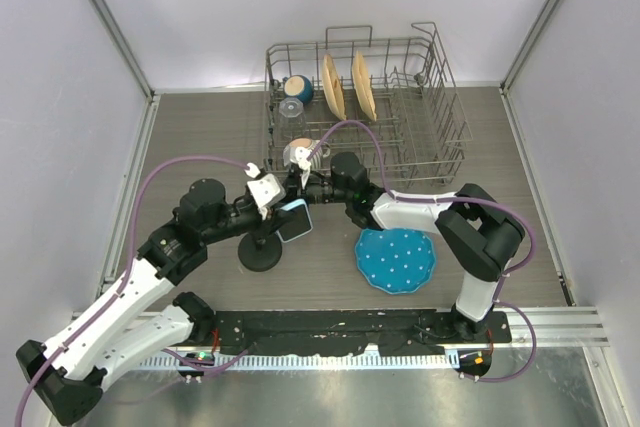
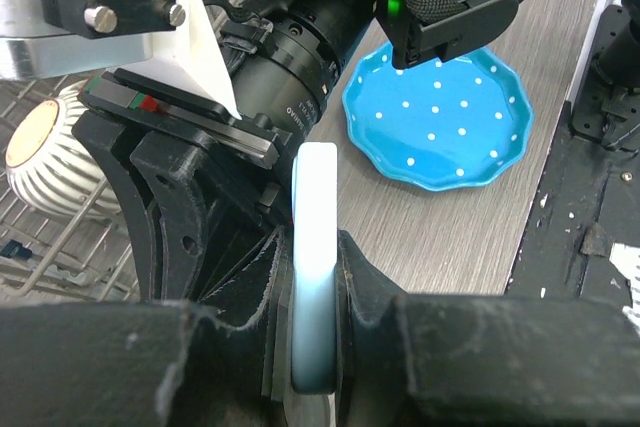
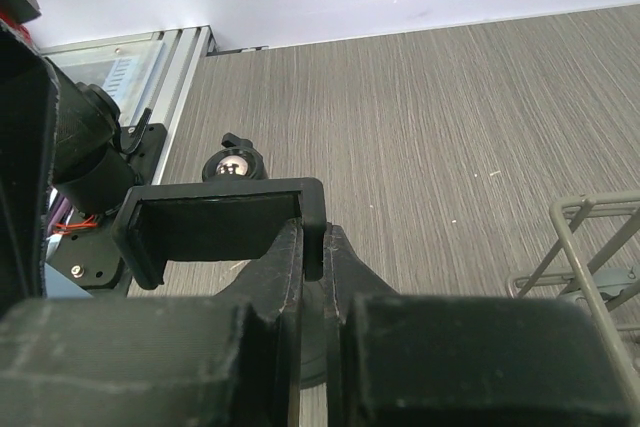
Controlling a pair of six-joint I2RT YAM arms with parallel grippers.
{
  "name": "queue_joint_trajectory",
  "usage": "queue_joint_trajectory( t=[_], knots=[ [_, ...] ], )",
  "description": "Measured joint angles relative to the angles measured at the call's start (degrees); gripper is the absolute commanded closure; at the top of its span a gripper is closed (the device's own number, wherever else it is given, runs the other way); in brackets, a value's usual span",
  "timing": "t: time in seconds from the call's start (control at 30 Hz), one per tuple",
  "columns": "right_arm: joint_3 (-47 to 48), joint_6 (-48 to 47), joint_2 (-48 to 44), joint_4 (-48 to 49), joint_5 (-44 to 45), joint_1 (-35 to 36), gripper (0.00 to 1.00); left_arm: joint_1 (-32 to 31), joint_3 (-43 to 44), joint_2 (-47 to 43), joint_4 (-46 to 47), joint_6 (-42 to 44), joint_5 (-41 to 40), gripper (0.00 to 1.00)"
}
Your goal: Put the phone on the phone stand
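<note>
The phone, flat with a light blue rim, is held on edge between my left gripper's jaws. In the left wrist view the phone stands upright and the left gripper is shut on it. The black phone stand shows its round base on the table just below the phone. In the right wrist view its forked cradle is empty, and my right gripper is shut on the cradle's right lip. The right gripper's fingers sit just behind and to the left of the phone.
A wire dish rack stands at the back with two plates, a blue bowl, a glass and a white ribbed mug. A blue dotted plate lies right of the stand and also shows in the left wrist view.
</note>
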Motion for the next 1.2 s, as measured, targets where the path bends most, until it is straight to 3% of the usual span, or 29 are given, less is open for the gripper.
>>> queue_joint_trajectory(
  t=[0.37, 0.73, 0.97, 1.2],
  knots=[
    [0.1, 0.3, 0.4, 0.5, -0.7, -0.7, 0.99, 2.1, -3.3, -1.4, 4.8, -4.3, 0.4, 1.0],
    [0.8, 0.2, 0.5, -0.9, -4.9, -1.9, 0.99, 4.4, -5.0, -4.8, 4.2, -2.7, 2.9, 1.0],
    [2.1, -0.5, 0.5, -4.8, -10.7, -3.5, 0.99, 6.4, -4.8, -2.6, 5.8, -2.8, 9.8, 1.0],
    [2.8, -0.9, 0.5, -6.7, -14.8, -4.2, 0.99, 10.4, -0.5, 6.3, 6.6, -3.4, 18.6, 1.0]
  ],
)
